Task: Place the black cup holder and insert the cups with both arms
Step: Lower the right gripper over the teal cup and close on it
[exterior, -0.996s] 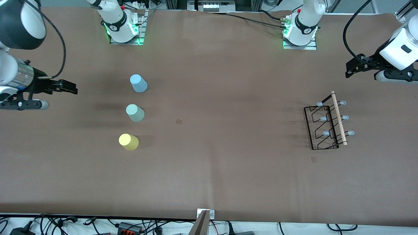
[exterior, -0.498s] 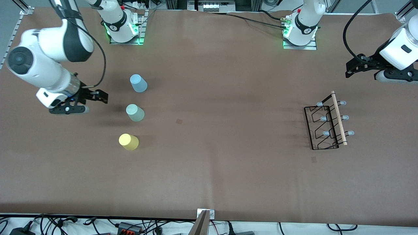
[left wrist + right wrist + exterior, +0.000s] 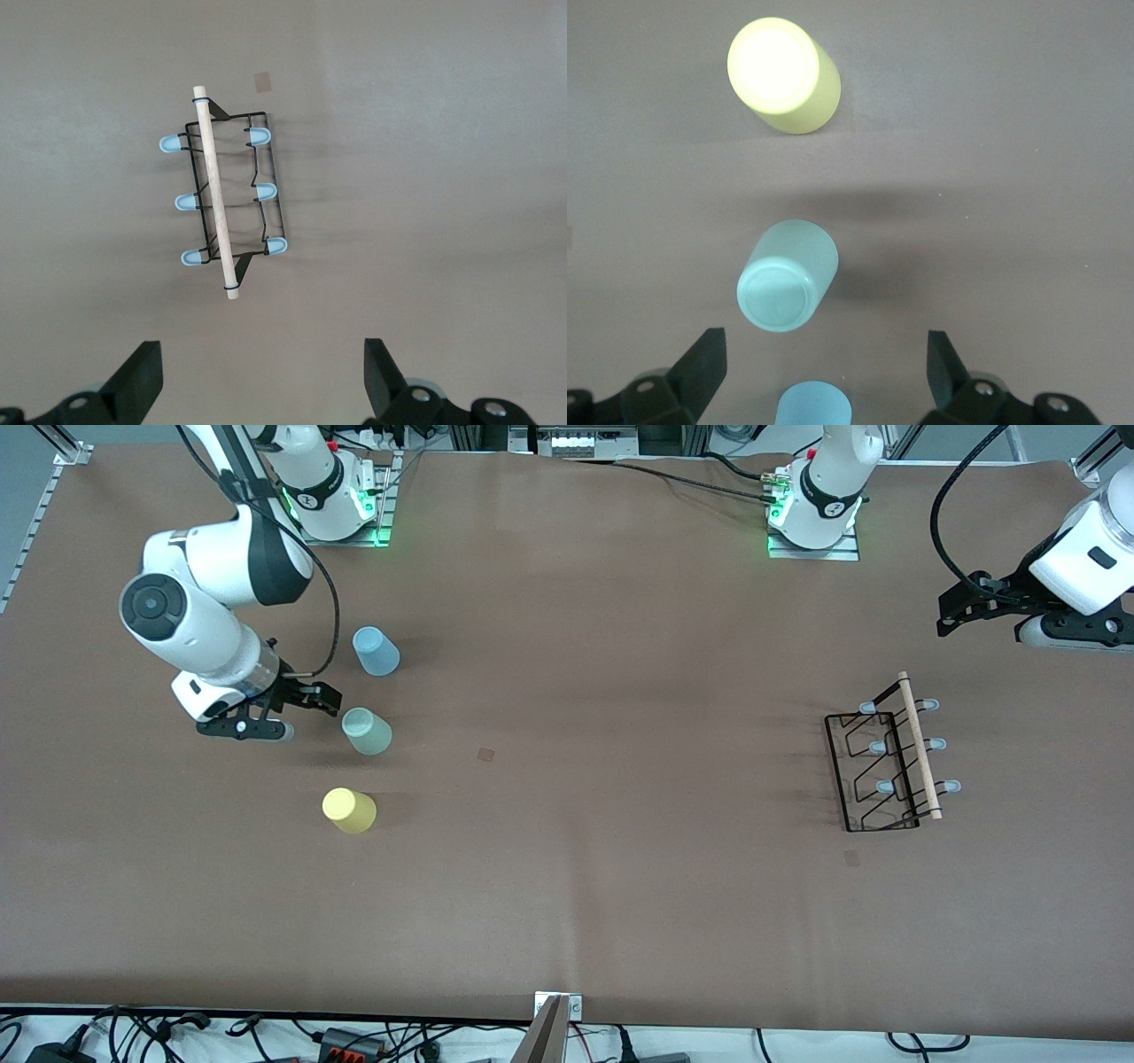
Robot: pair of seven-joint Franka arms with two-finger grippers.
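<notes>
I see even, bright overhead light on the brown surface [image 3: 620, 886], with soft shadows trailing from the light blue and yellow cups toward the left arm's end. The yellow cup [image 3: 782, 75] glares nearly white on its upturned base. Green lamps glow at both arm bases.

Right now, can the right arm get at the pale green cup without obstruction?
Probably yes. The right gripper is open and beside the pale green cup, with nothing between them. The light blue cup and yellow cup stand apart from it.
</notes>
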